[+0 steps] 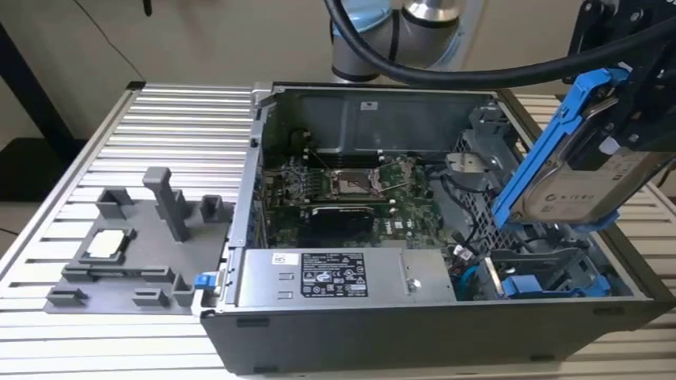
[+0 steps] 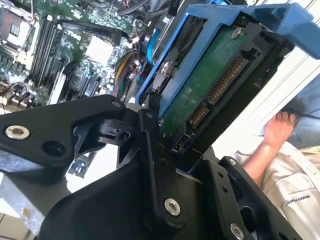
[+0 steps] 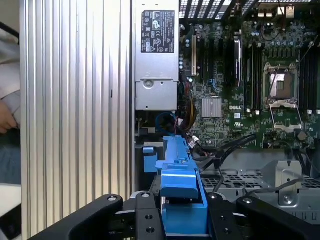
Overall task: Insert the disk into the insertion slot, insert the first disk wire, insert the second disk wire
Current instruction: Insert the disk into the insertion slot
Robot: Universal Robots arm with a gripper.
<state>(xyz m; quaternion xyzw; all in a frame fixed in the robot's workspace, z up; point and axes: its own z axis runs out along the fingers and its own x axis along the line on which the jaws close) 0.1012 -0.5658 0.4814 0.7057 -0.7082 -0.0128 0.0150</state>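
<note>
- The end effector point(image 3: 182, 214) is clenched on the disk point(image 1: 575, 186). In both wrist views its black fingers point(image 2: 150, 150) press on the blue carrier from either side.
- In the exterior view the disk hangs in the air at about 3 o'clock from the motherboard point(image 1: 349, 182), over the near corner of the case point(image 1: 423, 336) on the exterior view's right. It is not in the slot point(image 1: 528, 265).
- The grip sits at the upper end of the disk. We judge this is so that the lower end stays free and nothing black gets between the disk and the cage.
- In the exterior view the long axis runs from about 7 o'clock to 1 o'clock, steep but not fully upright. The lower end points down toward the cage, which lies at about 6 o'clock from the disk.
- We cannot tell whether that lower end touches the cage wall or hangs just above it.
- The labelled face is turned to the exterior view, while the green circuit-board face with its connectors shows in the second wrist view.
- Another blue carrier point(image 1: 539, 286) already sits low in the cage, so we take the free bay beside it to be the one meant.
- The case lies open on the ribbed tabletop point(image 1: 180, 111), side up, so the cage can be reached from above.
- A person's hand point(image 2: 277, 129) rests well away from the disk.
</note>
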